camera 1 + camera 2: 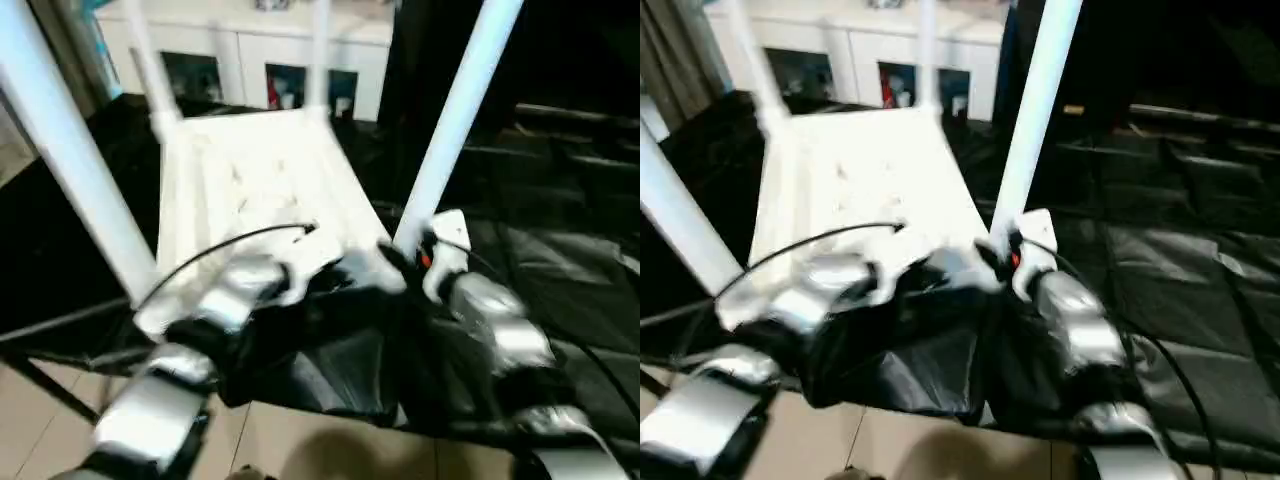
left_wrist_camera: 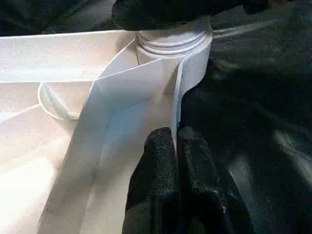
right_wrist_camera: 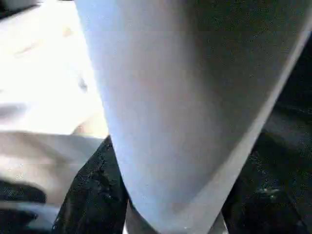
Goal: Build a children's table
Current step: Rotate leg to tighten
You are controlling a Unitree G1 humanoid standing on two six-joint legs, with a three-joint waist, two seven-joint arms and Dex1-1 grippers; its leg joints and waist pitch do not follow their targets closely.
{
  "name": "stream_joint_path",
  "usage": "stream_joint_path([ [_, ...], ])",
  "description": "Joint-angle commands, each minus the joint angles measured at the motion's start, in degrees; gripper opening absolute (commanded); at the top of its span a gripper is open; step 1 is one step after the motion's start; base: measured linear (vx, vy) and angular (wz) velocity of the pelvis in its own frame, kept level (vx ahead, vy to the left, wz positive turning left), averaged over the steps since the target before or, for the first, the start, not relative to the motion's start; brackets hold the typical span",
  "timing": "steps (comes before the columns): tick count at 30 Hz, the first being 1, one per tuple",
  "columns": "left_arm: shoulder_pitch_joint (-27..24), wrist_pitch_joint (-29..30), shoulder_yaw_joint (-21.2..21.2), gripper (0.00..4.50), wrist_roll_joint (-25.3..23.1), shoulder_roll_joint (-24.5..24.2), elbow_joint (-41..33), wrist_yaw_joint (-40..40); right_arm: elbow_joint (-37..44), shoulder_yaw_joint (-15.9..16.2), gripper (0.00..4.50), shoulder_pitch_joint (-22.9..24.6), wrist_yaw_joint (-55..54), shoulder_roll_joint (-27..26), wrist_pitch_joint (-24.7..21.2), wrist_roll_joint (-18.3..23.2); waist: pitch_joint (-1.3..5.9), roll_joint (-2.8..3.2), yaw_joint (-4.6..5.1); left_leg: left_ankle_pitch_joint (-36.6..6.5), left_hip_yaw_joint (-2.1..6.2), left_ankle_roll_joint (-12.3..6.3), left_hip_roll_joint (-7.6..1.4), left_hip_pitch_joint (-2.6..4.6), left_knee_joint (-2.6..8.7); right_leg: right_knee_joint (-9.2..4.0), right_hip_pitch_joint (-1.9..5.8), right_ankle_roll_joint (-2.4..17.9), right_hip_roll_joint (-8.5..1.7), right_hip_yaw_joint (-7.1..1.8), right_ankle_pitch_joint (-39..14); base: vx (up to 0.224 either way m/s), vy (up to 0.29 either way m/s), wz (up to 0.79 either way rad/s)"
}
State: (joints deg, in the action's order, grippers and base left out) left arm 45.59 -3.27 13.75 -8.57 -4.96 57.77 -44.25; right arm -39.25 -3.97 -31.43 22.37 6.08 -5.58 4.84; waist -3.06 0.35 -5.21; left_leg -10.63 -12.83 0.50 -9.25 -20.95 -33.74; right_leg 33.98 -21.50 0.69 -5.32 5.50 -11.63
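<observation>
The children's table [image 1: 250,190] is lying upside down on the black-draped work table [image 1: 560,270], its ribbed underside facing up and its white legs standing up out of the corner sockets. Two legs are rising at the far corners: the far left leg [image 1: 150,65] and the far right leg [image 1: 320,50]. The near left leg [image 1: 70,150] is slanting up past the head camera on the left, and the near right leg [image 1: 455,115] is slanting up to the right from the corner closest to the robot.

The left gripper [image 2: 175,146] is sitting against the table's near rim beside that near right corner, its two black fingers [image 2: 161,170] pressed together with the thin white edge of the rim [image 2: 176,107] just at their tips; whether the edge is pinched between them cannot be told. In the left wrist view, the near right corner socket [image 2: 170,44] is showing its ringed collar, with a black fingertip [image 2: 161,12] of the other gripper lying across its top.

The right gripper [image 1: 405,262] is working at the base of the near right leg, which is looming close in the right wrist view [image 3: 185,97]. Its fingers are standing on either side of the tube; whether they are clamping it cannot be told
</observation>
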Motion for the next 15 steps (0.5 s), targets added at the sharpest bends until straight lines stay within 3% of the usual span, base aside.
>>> stream_joint_path([
  [1, 3.7, 0.3, -3.1, 0.00, 0.7, 2.1, 0.8, 10.1, -3.1, 5.1, 2.55, 2.0, 4.1, -6.3, -0.5, 0.7, 2.75, 0.69, 0.55, -25.6, 4.04, 4.67, -5.23, 2.10, 5.37, -6.06, 0.32, 8.3, -5.72, -3.73, -24.7, 0.000, 0.000, 0.00],
  [2, 3.7, 0.1, -3.0, 0.00, 0.7, 2.2, 0.9, 9.9, -2.9, 5.1, 2.55, 2.0, 4.5, -6.3, -0.3, 0.9, 2.89, 0.35, 0.53, -25.6, 4.07, 4.44, -5.19, 2.00, 5.42, -5.85, 0.60, 8.7, -5.70, -3.71, -22.6, 0.000, 0.000, 0.00],
  [3, 3.7, -0.7, -2.8, 0.00, 0.7, 2.2, 0.9, 8.9, -2.2, 4.7, 2.68, 2.0, 6.2, -6.2, 0.4, 1.9, 2.86, 0.78, 0.56, -26.0, 3.91, 4.24, -5.19, 2.15, 5.46, -5.81, 0.46, 9.3, -5.63, -3.81, -21.0, 0.000, 0.000, 0.00],
  [6, 2.8, -2.3, -2.5, 0.00, 1.4, 1.4, 0.2, 4.8, 0.0, 5.3, 2.98, 2.7, 11.8, -4.4, 0.3, 3.1, 3.07, 0.67, 0.72, -23.9, 4.00, 3.10, -5.21, 1.31, 5.56, -5.33, 1.36, 10.1, -5.83, -3.76, -17.7, 0.000, 0.000, 0.00],
  [9, 1.2, -3.9, -2.4, 0.00, 2.9, -0.3, -1.5, -1.3, 2.8, 7.5, 3.07, 3.7, 19.2, -0.6, 0.5, 3.3, 3.15, 0.45, 0.51, -20.9, 3.67, 1.06, -5.09, 1.05, 5.23, -5.36, 1.61, 10.8, -5.97, -3.83, -16.8, 0.000, 0.000, 0.00],
  [11, 0.5, -4.8, -2.1, 0.00, 3.1, -1.3, -2.0, -3.9, 3.9, 8.4, 3.07, 4.2, 23.3, 1.3, 0.5, 3.4, 3.22, 0.44, 0.19, -19.3, 3.33, 0.09, -5.10, 1.29, 4.93, -5.32, 1.39, 11.5, -5.89, -3.88, -16.2, 0.000, 0.000, 0.00],
  [15, -1.2, -6.4, -1.0, 0.00, 3.3, -3.5, -3.5, -9.6, 5.7, 9.3, 3.07, 4.9, 29.3, 4.9, 0.3, 4.1, 3.60, -0.43, -0.63, -12.2, 2.84, -2.91, -5.15, 0.68, 4.43, -4.54, 1.81, 12.5, -5.70, -3.71, -11.7, 0.000, 0.000, 0.00],
])
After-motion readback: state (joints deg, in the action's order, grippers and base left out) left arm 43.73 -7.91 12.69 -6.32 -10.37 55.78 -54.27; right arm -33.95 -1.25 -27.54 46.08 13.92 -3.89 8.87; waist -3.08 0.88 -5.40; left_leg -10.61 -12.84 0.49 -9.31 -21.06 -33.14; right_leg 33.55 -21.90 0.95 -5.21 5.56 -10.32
